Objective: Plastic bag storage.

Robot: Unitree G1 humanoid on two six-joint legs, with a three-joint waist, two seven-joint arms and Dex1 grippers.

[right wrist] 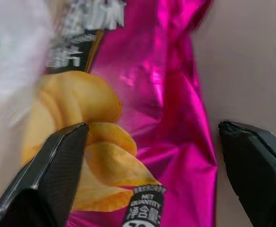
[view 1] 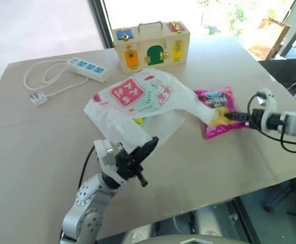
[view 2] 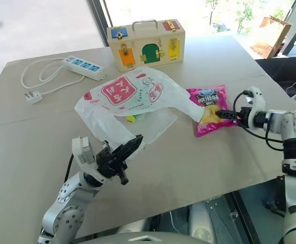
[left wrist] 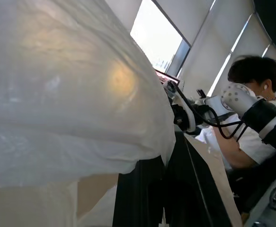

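The plastic bag (view 1: 137,96), white and crinkly with a red logo, lies spread across the middle of the table. One corner of it is drawn toward me into my left gripper (view 1: 146,145), which is shut on it. In the left wrist view the film (left wrist: 71,94) drapes over the black fingers (left wrist: 147,198). My right gripper (view 1: 229,116) is at the bag's right, low over a pink chip packet (view 1: 216,109). It is open, and its two fingertips (right wrist: 66,142) straddle the packet (right wrist: 175,94) without touching it.
A wooden box (view 1: 150,46) with coloured latches stands at the back of the table (view 1: 46,152). A white power strip (view 1: 88,69) with its cord and plug (view 1: 37,97) lies back left. Something yellow-green (view 1: 139,121) shows through the bag. A person (left wrist: 251,137) sits beyond the right arm.
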